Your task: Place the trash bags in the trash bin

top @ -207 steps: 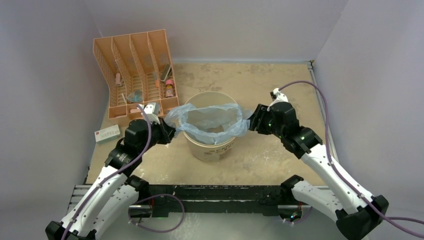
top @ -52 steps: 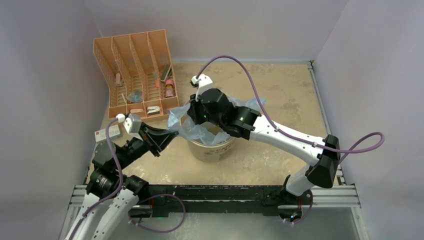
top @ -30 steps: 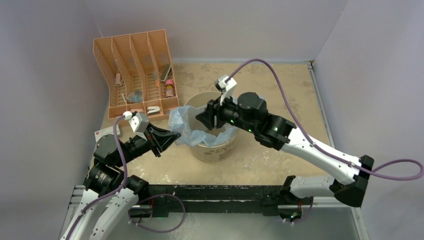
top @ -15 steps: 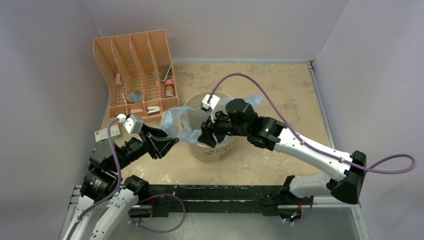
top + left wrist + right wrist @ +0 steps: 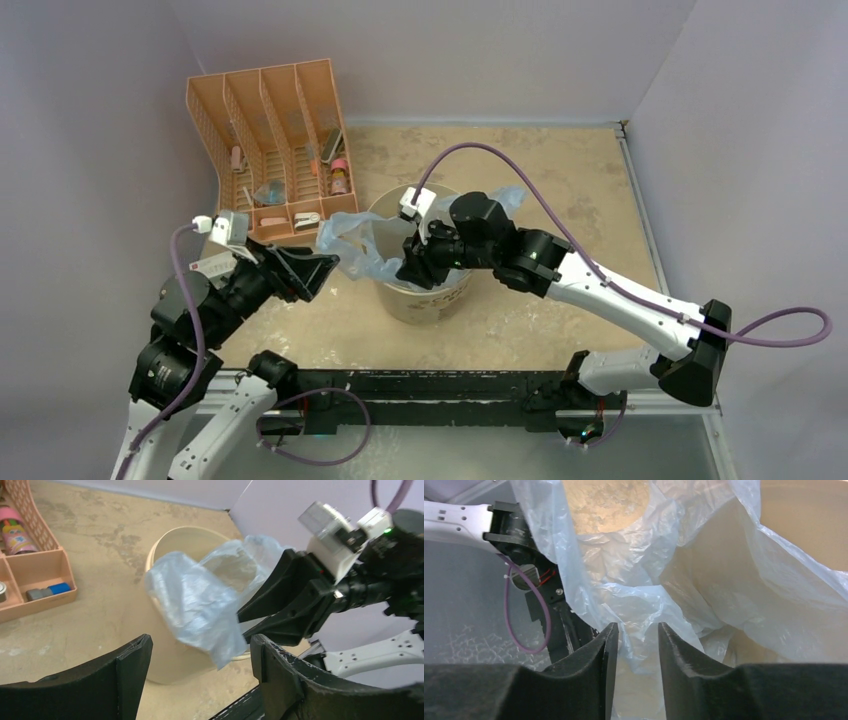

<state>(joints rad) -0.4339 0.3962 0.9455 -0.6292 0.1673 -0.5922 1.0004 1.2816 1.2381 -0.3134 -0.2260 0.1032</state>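
The trash bin is a cream bucket standing mid-table. The trash bag, thin light-blue plastic, lies draped over its left rim, with a corner sticking up at the back right. My left gripper stands open just left of the bin; in the left wrist view the bag hangs beyond my left gripper, touching neither finger. My right gripper reaches over the bin's opening. In the right wrist view my right gripper stands narrowly apart, with bag film running into the gap.
An orange slotted rack holding small items stands at the back left, also seen in the left wrist view. Lilac walls close in the left, back and right. A black rail runs along the near edge.
My left gripper has opened, let go of the bag and drawn back to the left. My right gripper swung from the bin's right rim to over its opening and its jaws narrowed.
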